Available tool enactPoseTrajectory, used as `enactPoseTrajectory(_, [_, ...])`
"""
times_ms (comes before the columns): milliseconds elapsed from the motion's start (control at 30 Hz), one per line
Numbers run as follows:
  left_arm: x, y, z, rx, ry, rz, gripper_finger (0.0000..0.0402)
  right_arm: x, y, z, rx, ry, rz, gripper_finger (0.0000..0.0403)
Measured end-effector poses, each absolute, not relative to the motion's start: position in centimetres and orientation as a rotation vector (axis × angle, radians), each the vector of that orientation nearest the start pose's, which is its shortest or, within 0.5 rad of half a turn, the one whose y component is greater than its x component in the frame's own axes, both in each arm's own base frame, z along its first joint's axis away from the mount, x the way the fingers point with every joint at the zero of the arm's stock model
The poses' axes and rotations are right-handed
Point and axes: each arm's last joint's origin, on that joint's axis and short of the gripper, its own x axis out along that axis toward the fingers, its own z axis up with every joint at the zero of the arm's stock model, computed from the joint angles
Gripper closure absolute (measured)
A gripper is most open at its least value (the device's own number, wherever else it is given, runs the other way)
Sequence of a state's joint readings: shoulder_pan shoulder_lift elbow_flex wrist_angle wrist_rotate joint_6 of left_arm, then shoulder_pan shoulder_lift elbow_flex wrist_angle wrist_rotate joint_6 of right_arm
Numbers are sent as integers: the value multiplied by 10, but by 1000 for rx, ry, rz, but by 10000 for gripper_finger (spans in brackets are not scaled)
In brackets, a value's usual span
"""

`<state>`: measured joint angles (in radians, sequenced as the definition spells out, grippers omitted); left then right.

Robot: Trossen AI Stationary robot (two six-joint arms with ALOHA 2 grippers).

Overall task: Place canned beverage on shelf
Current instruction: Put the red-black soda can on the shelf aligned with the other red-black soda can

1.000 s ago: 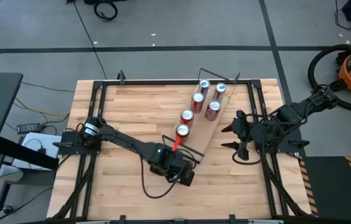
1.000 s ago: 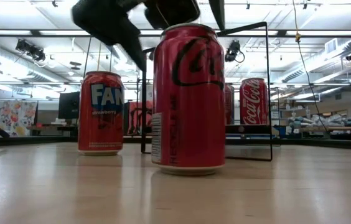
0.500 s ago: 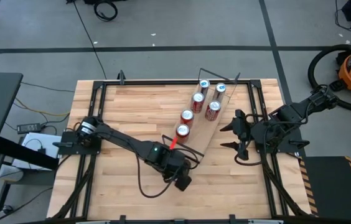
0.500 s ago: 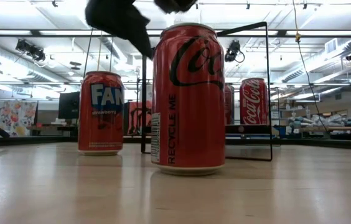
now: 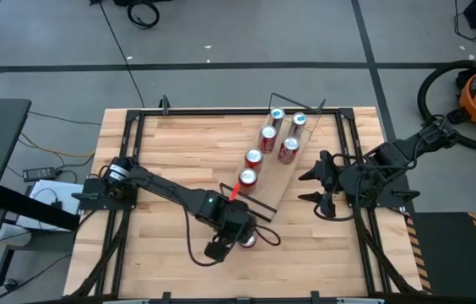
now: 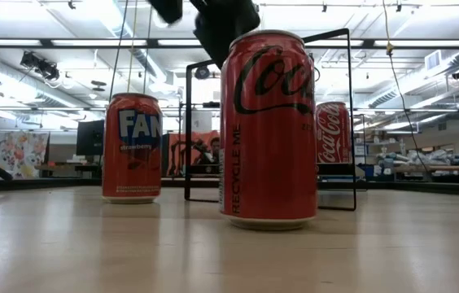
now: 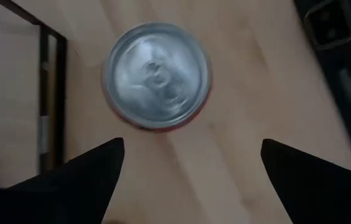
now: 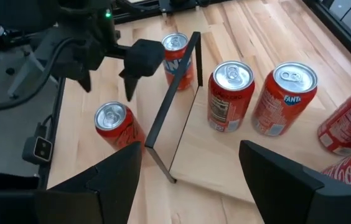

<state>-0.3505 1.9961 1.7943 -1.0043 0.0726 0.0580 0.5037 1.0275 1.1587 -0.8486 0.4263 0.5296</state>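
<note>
The left tool (image 5: pixel 224 247) hangs wide open above a Coca-Cola can (image 6: pixel 268 130), holding nothing. That can stands on the desk (image 5: pixel 162 160) just beside the shelf (image 5: pixel 282 173), not on it. The right tool (image 5: pixel 316 187), open too, waits by the shelf.

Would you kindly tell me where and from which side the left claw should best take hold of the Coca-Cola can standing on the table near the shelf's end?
Grip the Coca-Cola can across its round side wall, coming straight down from above. It stands upright and apart from the shelf, so both sides look free. The left claw hangs open over it, off centre, so centring it first seems wise.
</note>
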Motion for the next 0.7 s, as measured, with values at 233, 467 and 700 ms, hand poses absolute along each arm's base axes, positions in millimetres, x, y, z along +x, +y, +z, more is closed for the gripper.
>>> enactPoseTrajectory(233, [397, -139, 265, 382, 1102, -492, 12, 172, 80, 359, 224, 626, -127, 124])
enactPoseTrajectory(467, [408, -132, 270, 387, 981, -571, 12, 172, 80, 359, 258, 622, -143, 124])
enactPoseTrajectory(700, [413, -133, 258, 377, 986, -637, 12, 172, 81, 359, 263, 619, -143, 124])
